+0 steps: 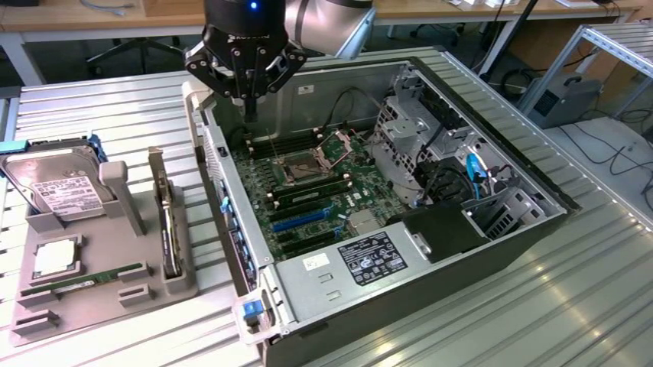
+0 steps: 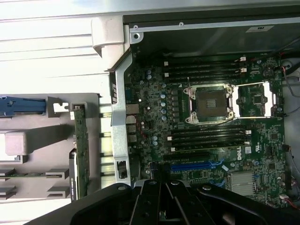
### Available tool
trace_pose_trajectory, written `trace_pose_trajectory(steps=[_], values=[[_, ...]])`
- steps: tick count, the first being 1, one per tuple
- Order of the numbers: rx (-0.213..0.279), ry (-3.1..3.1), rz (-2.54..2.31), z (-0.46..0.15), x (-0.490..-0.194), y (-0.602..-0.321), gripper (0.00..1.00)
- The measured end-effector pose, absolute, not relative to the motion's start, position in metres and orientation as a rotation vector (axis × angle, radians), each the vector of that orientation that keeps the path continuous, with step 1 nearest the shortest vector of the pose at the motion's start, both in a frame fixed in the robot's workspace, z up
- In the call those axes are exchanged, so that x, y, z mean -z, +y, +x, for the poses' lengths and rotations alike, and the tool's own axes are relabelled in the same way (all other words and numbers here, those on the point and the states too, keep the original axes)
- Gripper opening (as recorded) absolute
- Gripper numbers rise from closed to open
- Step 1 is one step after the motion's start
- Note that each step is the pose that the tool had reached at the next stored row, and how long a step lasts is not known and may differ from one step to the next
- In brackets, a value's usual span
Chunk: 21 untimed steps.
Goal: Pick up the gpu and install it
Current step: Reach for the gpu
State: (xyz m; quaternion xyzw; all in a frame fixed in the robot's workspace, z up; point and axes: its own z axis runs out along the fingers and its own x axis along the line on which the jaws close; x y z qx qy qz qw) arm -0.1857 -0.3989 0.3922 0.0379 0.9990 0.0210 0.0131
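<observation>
The gpu (image 1: 167, 229) stands on edge in a slot of the grey holder (image 1: 92, 294) at the exterior view's left, its silver bracket at the far end. In the wrist view the gpu (image 2: 82, 150) shows as a thin green edge beside the case wall. My gripper (image 1: 248, 113) hangs over the far left corner of the open computer case (image 1: 479, 252), above the motherboard (image 1: 347, 180) and apart from the gpu. Its fingers are shut with nothing between them, and the gripper (image 2: 161, 199) shows dark and closed.
A silver hard drive (image 1: 56, 187), a RAM stick (image 1: 87, 279) and a CPU chip (image 1: 53, 260) sit in the holder. The open CPU socket (image 1: 306, 164), drive cage (image 1: 408, 130) and cables crowd the case. Ribbed metal table (image 1: 531, 313) surrounds it.
</observation>
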Motion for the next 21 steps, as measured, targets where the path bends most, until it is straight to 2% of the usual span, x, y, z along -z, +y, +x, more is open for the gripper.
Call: trace_pose_trajectory(steps=[21], values=[[-0.066,3.113,0.118,-0.1908,-0.3921,-0.3989,0.11]])
